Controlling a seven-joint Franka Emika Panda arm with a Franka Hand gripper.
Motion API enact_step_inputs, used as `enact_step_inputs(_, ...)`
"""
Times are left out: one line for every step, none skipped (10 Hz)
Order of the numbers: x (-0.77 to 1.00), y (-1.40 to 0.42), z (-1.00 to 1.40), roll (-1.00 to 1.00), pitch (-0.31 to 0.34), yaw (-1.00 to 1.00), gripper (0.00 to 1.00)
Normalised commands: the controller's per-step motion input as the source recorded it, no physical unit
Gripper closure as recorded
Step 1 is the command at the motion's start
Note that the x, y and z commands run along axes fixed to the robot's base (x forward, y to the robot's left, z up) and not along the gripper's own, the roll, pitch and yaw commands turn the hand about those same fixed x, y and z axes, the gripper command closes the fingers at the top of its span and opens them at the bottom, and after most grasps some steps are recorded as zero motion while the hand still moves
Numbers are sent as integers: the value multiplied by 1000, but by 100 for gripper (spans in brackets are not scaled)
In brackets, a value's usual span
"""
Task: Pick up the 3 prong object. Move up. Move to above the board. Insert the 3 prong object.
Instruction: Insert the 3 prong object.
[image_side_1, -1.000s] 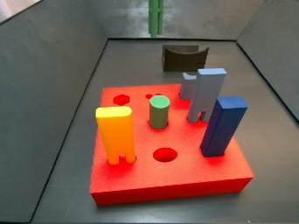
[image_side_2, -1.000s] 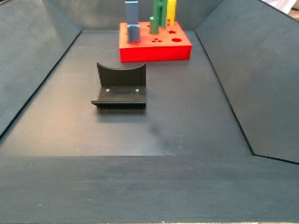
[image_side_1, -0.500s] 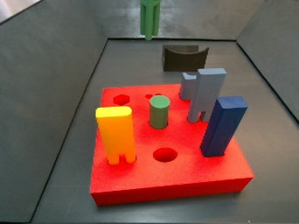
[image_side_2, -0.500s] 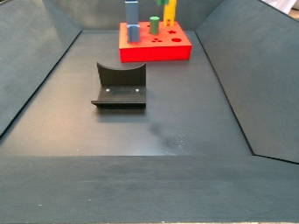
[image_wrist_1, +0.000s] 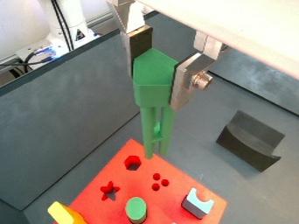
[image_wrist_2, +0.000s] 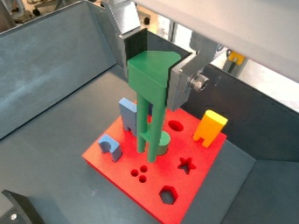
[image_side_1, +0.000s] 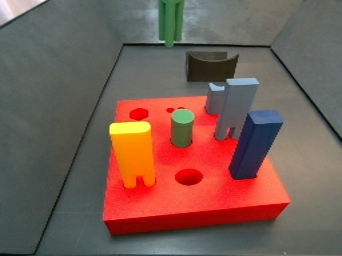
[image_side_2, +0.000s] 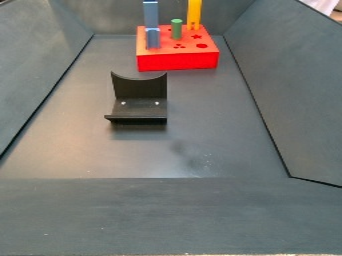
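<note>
In both wrist views my gripper (image_wrist_1: 162, 66) (image_wrist_2: 158, 74) is shut on the wide top of the 3 prong object (image_wrist_1: 152, 92) (image_wrist_2: 149, 96), a tall green post with its prongs hanging down. It hangs high above the board (image_wrist_1: 117, 173) (image_wrist_2: 117, 162), a thick red block with holes. In a side view only the green prongs (image_side_1: 170, 20) show at the top edge, behind the board (image_side_1: 201, 205); the gripper is out of frame there. In a side view the board (image_side_2: 181, 60) stands far back, and the post and the gripper are out of view.
On the board stand a yellow peg (image_side_1: 131, 155), a short green cylinder peg (image_side_1: 182, 128), a grey peg (image_side_1: 234, 105) and a blue peg (image_side_1: 254, 145). The fixture (image_side_1: 207, 65) (image_side_2: 136, 98) stands on the dark floor beside the board. Grey walls enclose the floor.
The 3 prong object has risen in the gripper; it has left the top of the far side view and shifted slightly sideways in the near one.
</note>
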Motion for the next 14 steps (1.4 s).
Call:
enact_step_inputs(117,-3,-243,3,0,163,100)
enact_step_inputs(460,0,-706,-30,-39,71,100)
enact_step_inputs(709,0,-789,0,0,54,100)
enact_step_inputs(943,120,-917,-124,93,269,100)
enact_step_inputs(657,206,-977,-143,19,457,100)
enact_step_inputs(534,263,-837,-79,0,534,100)
enact_step_inputs(377,134,-851,0,-26,531,100)
enact_step_inputs(3,0,-731,19,-29,237,100)
enact_step_inputs(0,0,-471,113,0,209,100)
enact_step_inputs(0,0,-394,151,43,126,100)
enact_step_inputs(-57,6,-451,121,0,29,100)
enact_step_inputs(-131,0,-357,0,0,0,100)
enact_step_inputs(-134,0,-214,-19,0,0,100)
enact_step_inputs(-140,0,-223,-56,-3,0,100)
